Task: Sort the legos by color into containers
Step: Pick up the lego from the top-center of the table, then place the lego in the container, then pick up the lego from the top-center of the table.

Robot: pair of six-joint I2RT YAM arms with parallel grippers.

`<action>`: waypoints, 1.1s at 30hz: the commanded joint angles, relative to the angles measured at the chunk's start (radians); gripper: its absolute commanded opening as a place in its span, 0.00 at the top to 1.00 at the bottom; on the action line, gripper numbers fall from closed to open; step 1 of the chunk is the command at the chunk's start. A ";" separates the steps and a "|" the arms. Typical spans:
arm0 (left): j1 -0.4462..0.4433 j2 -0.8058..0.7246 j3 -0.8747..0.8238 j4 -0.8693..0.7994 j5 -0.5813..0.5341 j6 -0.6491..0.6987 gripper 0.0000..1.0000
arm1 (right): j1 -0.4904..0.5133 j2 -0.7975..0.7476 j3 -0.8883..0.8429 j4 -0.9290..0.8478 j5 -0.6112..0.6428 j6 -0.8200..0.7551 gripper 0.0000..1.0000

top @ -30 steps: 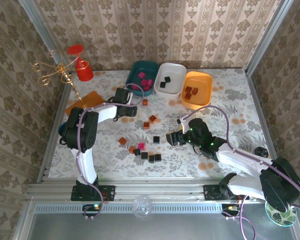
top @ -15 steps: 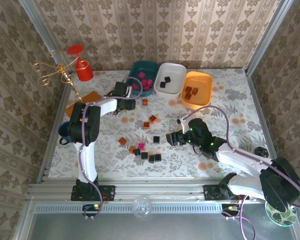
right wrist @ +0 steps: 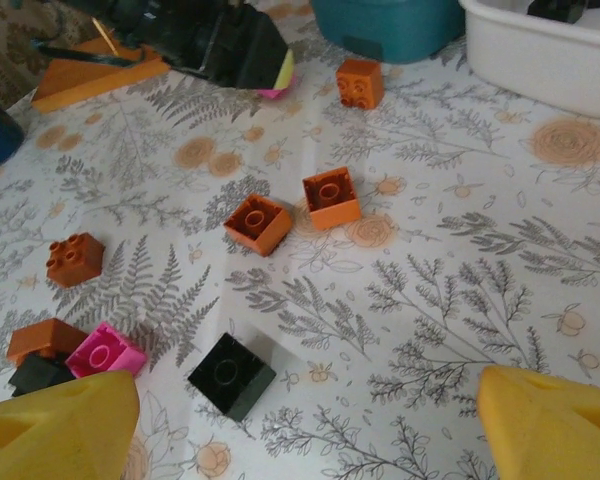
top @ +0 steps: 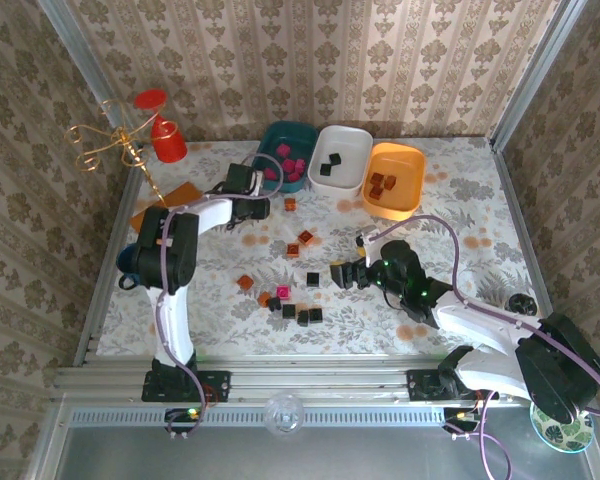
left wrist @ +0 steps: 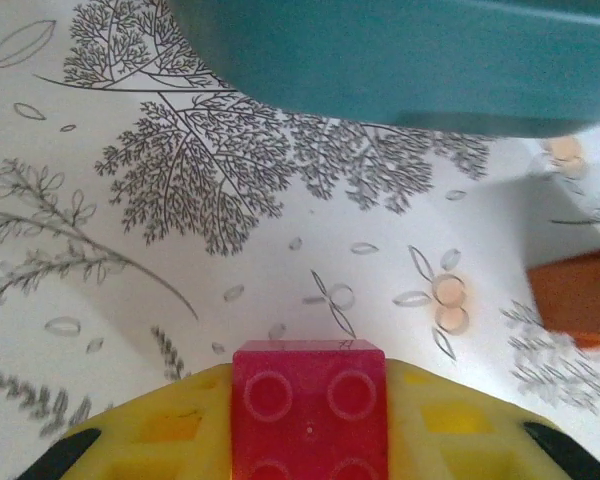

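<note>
Left gripper (top: 257,208) sits low just near of the teal tray (top: 270,133), at the far left of the table. The left wrist view shows why. A pink brick (left wrist: 310,400) is clamped between its yellow pads, studs up, and the tray wall (left wrist: 400,60) fills the far edge. Likely a carry to the teal tray, with a lift over the rim to come. An orange brick (left wrist: 575,295) lies just right of the path, not touching.

The overhead view is too coarse to show that grip, but it does give the sorting so far. Pink pieces are in the teal tray, black in the white tray (top: 346,130) and orange in the orange tray (top: 420,168).

Right gripper (right wrist: 305,400) hangs over mid-table with its fingers (right wrist: 50,430) spread wide and nothing between them. A black brick (right wrist: 231,375) lies just ahead and slightly left. It is possibly the next pick, though the frame does not settle that.

The loose bricks (top: 293,249) are scattered in all three colours between the arms, mostly well apart from the trays. Roughly half look left to sort.
</note>
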State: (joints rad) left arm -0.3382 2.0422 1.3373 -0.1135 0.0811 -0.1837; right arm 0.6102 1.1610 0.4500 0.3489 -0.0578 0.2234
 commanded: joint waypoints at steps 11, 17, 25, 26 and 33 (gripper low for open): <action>-0.012 0.093 0.320 0.046 -0.045 -0.068 0.70 | 0.008 0.160 0.201 0.173 0.166 -0.052 0.03; -0.017 0.305 0.689 -0.166 -0.080 -0.047 0.59 | 0.008 0.223 0.301 0.138 0.146 -0.009 0.02; -0.045 0.062 0.450 -0.111 -0.044 -0.044 0.32 | 0.008 0.242 0.329 -0.100 0.193 0.142 0.03; -0.055 0.001 0.352 -0.070 -0.027 -0.054 0.31 | 0.008 0.236 0.314 -0.106 0.200 0.136 0.03; -0.159 -0.187 -0.080 0.119 -0.033 -0.096 0.25 | 0.006 0.080 0.227 -0.220 0.227 0.041 0.02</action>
State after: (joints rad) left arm -0.4606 1.8412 1.3281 -0.0772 0.0452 -0.2546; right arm 0.6132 1.3041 0.7235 0.1715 0.1410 0.2977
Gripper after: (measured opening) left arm 0.744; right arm 0.976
